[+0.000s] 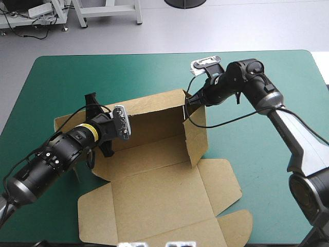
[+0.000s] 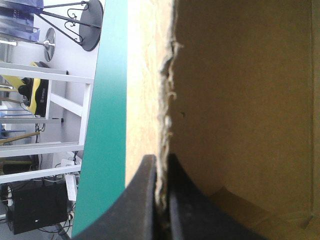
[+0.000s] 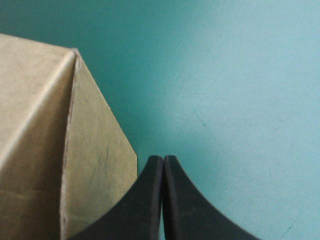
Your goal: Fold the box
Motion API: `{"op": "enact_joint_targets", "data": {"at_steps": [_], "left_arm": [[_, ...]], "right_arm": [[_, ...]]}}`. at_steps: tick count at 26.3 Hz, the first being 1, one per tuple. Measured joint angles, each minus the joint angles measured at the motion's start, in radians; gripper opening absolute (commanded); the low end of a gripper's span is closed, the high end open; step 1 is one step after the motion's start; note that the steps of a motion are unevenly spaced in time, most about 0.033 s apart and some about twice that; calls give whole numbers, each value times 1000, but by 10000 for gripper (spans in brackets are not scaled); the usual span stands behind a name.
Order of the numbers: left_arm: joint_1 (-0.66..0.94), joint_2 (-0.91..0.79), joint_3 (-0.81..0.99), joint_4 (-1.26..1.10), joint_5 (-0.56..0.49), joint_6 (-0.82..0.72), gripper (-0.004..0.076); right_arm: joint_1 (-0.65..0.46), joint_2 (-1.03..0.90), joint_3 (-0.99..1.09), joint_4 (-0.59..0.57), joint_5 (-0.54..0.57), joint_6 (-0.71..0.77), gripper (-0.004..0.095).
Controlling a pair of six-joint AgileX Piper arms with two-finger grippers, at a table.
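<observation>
The brown box (image 1: pixel 154 170) lies at the middle of the table with its far wall and right wall (image 1: pixel 195 136) raised and its lid flat toward the near edge. My left gripper (image 1: pixel 105 128) is at the box's left side. In the left wrist view it (image 2: pixel 161 175) is shut on a frayed edge of board (image 2: pixel 240 100). My right gripper (image 1: pixel 189 102) sits at the far right corner of the box. Its fingers (image 3: pixel 163 162) are shut with nothing between them, and the box corner (image 3: pixel 35 125) is just beside them.
The lid's flaps (image 1: pixel 226 180) spread flat toward the table's near edge. Teal-green cover (image 1: pixel 267 154) shows to the right of the box and beyond its far wall. The table's far edge (image 2: pixel 107 100) runs well beyond the left gripper.
</observation>
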Motion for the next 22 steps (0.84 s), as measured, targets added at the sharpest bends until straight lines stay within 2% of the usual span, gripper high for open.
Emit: {"op": "enact_joint_targets", "data": {"at_steps": [7,11,16,22], "left_arm": [[0,-1,0,-1,-1,-1,-6],[0,-2,0,-1,1,-9,-6],[0,-8,0,-2,8,-12,-6],[0,-7,0,-2,2,-19,-6]], "right_arm": [[0,-144,294,22,-273,-23,-4],[0,-214,424,93,-402,-84,-4],[0,-273,531,201,-488,-167,-4],[0,-339,555,306,-486,-231,-5]]}}
